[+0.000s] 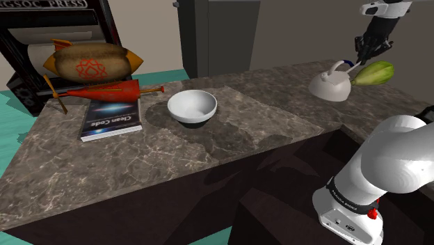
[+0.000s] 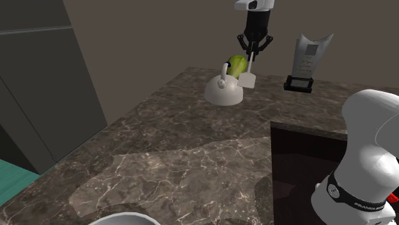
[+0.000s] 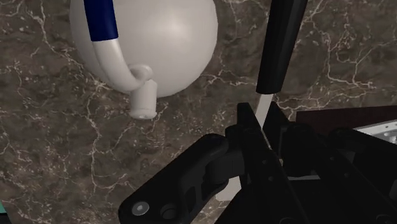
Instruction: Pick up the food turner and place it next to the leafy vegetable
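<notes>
The arm (image 1: 393,160) rises from its stand at the counter's (image 1: 209,149) near edge and stretches to the far corner. There the end effector (image 2: 254,45) points straight down, its fingers clamped on the food turner (image 2: 249,77). The turner hangs just beside the white kettle (image 2: 224,91) and the green leafy vegetable (image 2: 237,64). The shoulder view adds a white bowl (image 1: 192,106) and a book (image 1: 111,118). The second exterior view adds a grey upright plaque (image 2: 309,57), and the wrist view the kettle's blue-sleeved handle (image 3: 102,19).

**Camera layout**
Shoulder view: marble counter (image 1: 264,118) overlooked from beside the arm base (image 1: 362,202). Second exterior view: seen lengthwise from the bowl (image 1: 192,108) end. White kettle (image 1: 330,87) shared by all; framed closely by the wrist view.
</notes>
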Robot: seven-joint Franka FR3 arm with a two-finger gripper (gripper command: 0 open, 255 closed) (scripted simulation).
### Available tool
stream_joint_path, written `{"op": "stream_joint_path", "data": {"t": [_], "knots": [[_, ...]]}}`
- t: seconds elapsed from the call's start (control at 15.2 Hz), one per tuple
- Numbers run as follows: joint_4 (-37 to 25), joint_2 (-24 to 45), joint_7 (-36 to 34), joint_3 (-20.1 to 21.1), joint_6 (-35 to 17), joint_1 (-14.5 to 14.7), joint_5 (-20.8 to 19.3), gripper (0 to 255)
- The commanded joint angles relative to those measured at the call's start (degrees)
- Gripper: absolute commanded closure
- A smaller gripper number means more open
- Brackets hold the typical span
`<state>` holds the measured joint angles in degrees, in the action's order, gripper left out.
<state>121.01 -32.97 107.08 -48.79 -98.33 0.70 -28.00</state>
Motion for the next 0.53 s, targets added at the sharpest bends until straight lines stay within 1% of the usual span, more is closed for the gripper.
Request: {"op": "stream_joint_path", "data": {"t": [0.0, 0.26, 0.46], "knots": [[-1.55, 0.73, 3.06, -2.92, -0.38, 0.01, -0.57, 255], [-5.52, 2.56, 9.05, -9.17, -0.78, 0.97, -1.07, 255], [-9.14, 4.46, 13.74, -14.89, -1.18, 2.84, -0.85, 255]]}}
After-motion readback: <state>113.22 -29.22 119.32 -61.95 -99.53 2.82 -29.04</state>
